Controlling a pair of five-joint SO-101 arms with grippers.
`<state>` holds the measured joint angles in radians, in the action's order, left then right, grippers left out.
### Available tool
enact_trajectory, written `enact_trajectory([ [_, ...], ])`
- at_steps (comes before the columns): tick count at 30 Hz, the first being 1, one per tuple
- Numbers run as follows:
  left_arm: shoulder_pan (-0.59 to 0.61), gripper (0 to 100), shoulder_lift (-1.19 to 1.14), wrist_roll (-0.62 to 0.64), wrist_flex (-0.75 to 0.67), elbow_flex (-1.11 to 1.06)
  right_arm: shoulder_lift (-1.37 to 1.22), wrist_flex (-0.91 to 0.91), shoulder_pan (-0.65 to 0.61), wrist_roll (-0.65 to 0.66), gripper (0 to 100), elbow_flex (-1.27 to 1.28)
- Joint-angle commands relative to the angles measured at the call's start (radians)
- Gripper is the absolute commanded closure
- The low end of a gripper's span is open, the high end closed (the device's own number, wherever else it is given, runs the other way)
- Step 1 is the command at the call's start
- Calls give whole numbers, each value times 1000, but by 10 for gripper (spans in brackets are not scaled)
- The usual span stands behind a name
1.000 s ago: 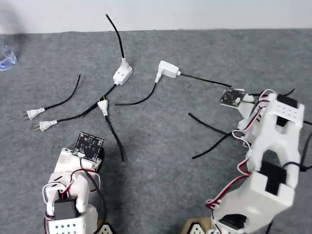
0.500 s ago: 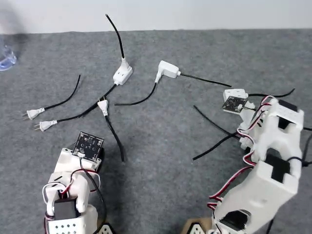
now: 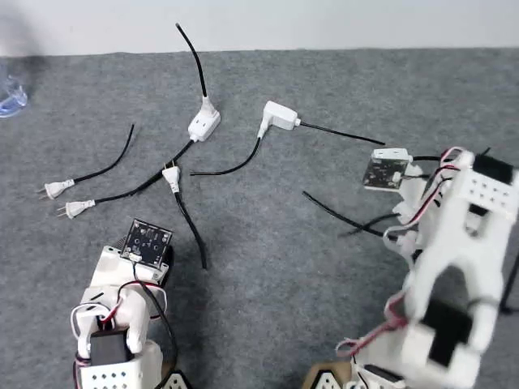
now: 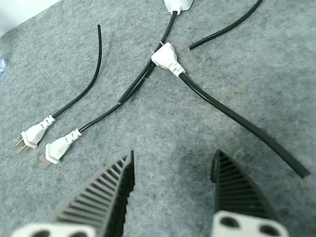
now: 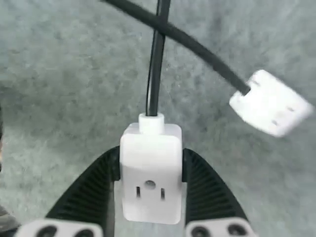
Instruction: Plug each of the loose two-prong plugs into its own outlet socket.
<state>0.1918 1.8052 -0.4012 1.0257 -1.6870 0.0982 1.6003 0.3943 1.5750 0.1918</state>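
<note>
Two-prong plugs, far left of the counter [image 3: 268,251]: outer plug [image 3: 50,190] and inner plug [image 3: 75,209] lie side by side, prongs pointing left and cords trailing right. A third plug [image 3: 171,175] lies further right, against a crossing cord.

Left hand [image 4: 173,160]: jaws wide apart, empty, low over the grey surface, with all three plugs ahead of it.

Left socket [image 3: 203,123] sits just beyond the third plug. Middle socket [image 3: 278,116] is to its right, well apart.

Right hand [image 5: 150,155]: clamped on the held socket [image 5: 150,177], pads on its two flanks, slot face toward the wrist, cord running straight away.

Judgement: this looks like the step of bringing the socket over to meet a plug.
- Keep the grip square and the slot face uncovered.
- The left hand should take a plug by its body, behind the prongs, leaving them free and level.
- Line the prongs up with the slots before pushing.
- Loose black cords near the right arm could snag and drag.
</note>
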Motion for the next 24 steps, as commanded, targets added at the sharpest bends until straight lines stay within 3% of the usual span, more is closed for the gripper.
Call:
enact_trajectory([
  [1,-6,765,12,-5,-12,5,283,137,-42,15,991,-49],
  [10,-6,765,12,-5,-11,5,460,202,-213,-123,991,-51],
  [17,-6,765,12,-5,-11,5,453,191,-596,-216,991,158],
  [20,-6,765,12,-5,-11,5,398,168,-699,-282,991,166],
  [24,-6,765,12,-5,-11,5,228,73,-728,-311,991,219],
])
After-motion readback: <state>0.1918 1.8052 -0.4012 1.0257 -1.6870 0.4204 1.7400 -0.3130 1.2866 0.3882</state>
